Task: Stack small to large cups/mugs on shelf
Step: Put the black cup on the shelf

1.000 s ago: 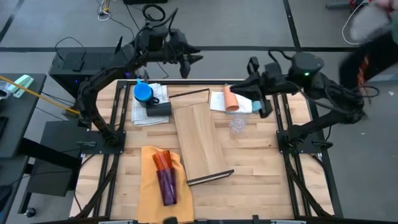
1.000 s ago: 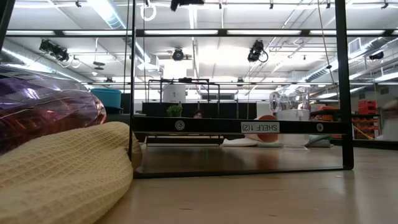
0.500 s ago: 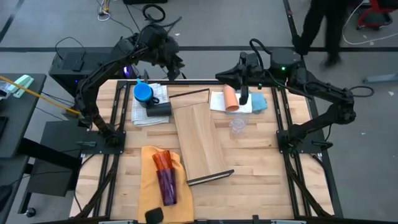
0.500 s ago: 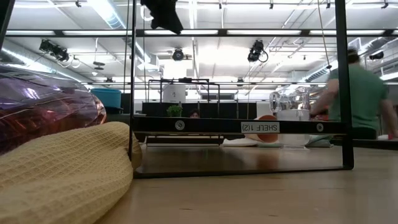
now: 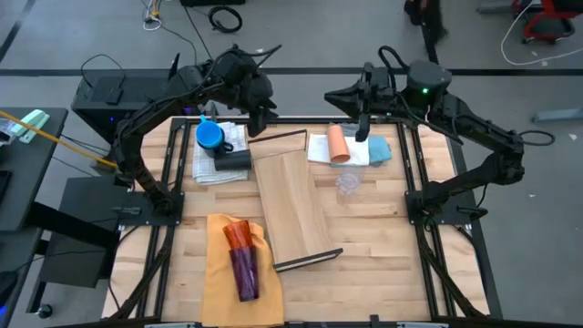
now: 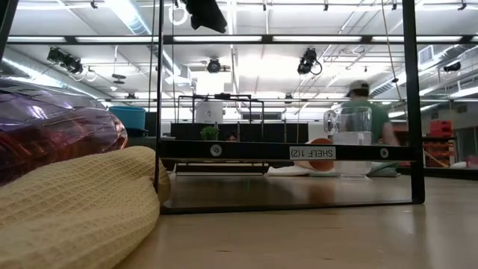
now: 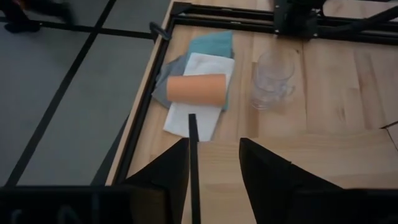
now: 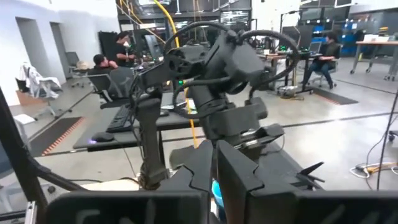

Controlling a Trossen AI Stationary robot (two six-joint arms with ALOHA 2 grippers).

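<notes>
The left pincer [image 5: 264,114] hovers empty, slightly parted, beside the blue mug [image 5: 211,137], half hidden by the arm. The shelf [image 5: 290,205] lies mid-bench. The right pincer [image 5: 362,128], nearly closed, empty, hangs over the peach cup [image 5: 338,144].

Bright blue mug [image 5: 211,137] sits on a white striped cloth [image 5: 211,164], with a peach cup [image 5: 338,144] lying over white and teal cloths [image 5: 377,149]. Down front, orange and purple tumblers [image 5: 244,259] glow on the mustard-yellow waffle-weave cloth [image 5: 219,282]. Pale wooden shelf [image 5: 291,205], dark metal bars, clear cup [image 5: 347,184].
</notes>
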